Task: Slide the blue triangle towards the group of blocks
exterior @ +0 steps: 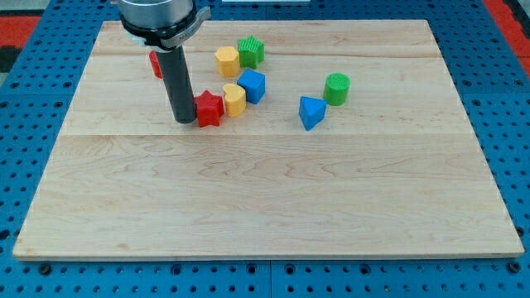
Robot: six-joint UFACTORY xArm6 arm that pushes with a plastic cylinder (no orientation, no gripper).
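My tip (184, 121) rested on the surface (265, 199) just left of the red star (209, 108). The blue triangle (310, 112) lay apart, right of the group. The end effector, a bare rod, held nothing.

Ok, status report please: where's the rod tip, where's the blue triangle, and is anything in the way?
My tip beside red star block, its left. Blue triangle block apart, right of the group, green cylinder block by it. Path to blue cube block blocked.

A straight dark rod (181, 87) hangs under a grey round flange (157, 16).
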